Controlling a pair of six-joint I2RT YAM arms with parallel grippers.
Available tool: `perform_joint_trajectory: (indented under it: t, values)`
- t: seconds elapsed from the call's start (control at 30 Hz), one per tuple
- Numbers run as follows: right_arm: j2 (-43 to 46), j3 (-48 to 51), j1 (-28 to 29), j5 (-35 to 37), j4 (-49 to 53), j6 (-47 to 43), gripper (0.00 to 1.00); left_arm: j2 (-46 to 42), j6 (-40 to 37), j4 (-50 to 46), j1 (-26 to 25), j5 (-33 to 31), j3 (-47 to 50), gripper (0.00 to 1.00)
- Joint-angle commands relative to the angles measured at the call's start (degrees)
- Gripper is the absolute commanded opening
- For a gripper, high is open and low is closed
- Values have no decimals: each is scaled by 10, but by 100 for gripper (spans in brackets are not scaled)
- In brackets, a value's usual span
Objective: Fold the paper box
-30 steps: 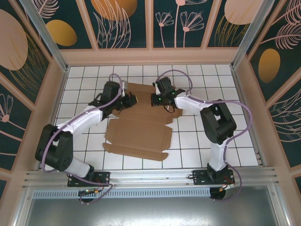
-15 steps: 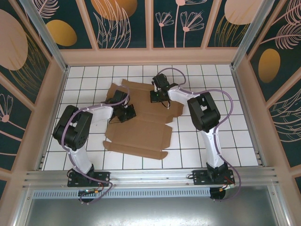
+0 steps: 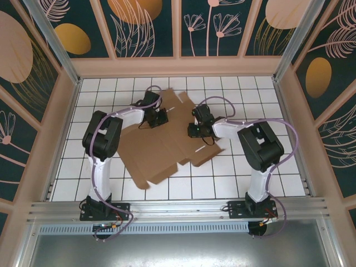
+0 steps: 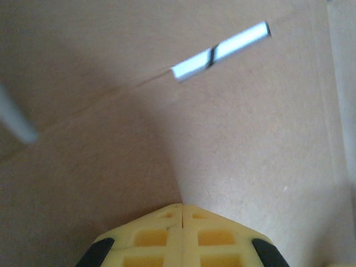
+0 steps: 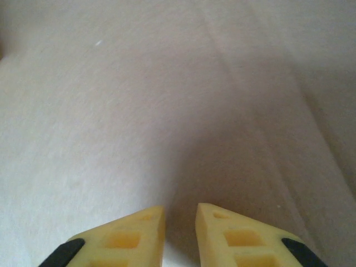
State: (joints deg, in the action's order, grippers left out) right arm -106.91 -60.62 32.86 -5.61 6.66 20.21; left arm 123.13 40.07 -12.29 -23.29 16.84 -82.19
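Two pincers over one sheet.

Top view: the paper box (image 3: pixel 167 150) lies flat on the tiled surface (image 3: pixel 239 178), near its middle. My left pincer (image 3: pixel 160 118) and right pincer (image 3: pixel 192 131) sit over its far part.

Left wrist: fingertips (image 4: pixel 161 222) pressed together, nothing between; cardboard below, with a slot (image 4: pixel 219 50).

Right wrist: fingertips (image 5: pixel 139 228) narrowly apart, empty; cardboard beneath.

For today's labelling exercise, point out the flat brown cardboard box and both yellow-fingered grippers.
Flat brown cardboard box (image 3: pixel 161 153), top view, bare middle panel.
Left yellow-fingered gripper (image 4: pixel 182 208), left wrist view, where closed fingertips meet.
Right yellow-fingered gripper (image 5: pixel 180 214), right wrist view, gap between fingertips.
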Motion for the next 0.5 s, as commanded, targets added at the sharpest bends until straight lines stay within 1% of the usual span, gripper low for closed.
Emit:
perform_joint_trajectory:
  t: [0.0,0.07,0.1,0.13,0.2,0.23,0.27,0.3,0.33,0.4,0.47]
  values:
    - [19,29,12,-22,50,25,28,58,-27,-74,9,-23,-50,0]
    - [55,32,4,-8,54,21,40,42,-28,-69,9,-6,-62,0]
    - [79,35,-8,-8,55,17,49,19,-29,-57,9,0,-55,0]
    - [104,37,-12,-21,48,11,56,-8,-31,-43,10,7,-42,0]
    - [129,35,-56,-53,34,5,69,-59,-28,-25,15,13,-13,0]
    - [132,28,-75,-79,27,1,73,-86,-19,-9,21,19,13,0]
    - [128,20,-89,-103,19,-4,80,-107,-4,9,28,27,39,0]
    - [119,8,-103,-110,17,-8,90,-132,13,33,37,42,73,0]
    - [106,-5,-114,-106,18,-17,92,-152,27,54,44,56,107,1]
    - [76,-28,-131,-101,21,-35,94,-181,44,68,54,60,158,5]
    - [39,-53,-155,-124,30,-57,94,-191,45,70,60,64,198,5]
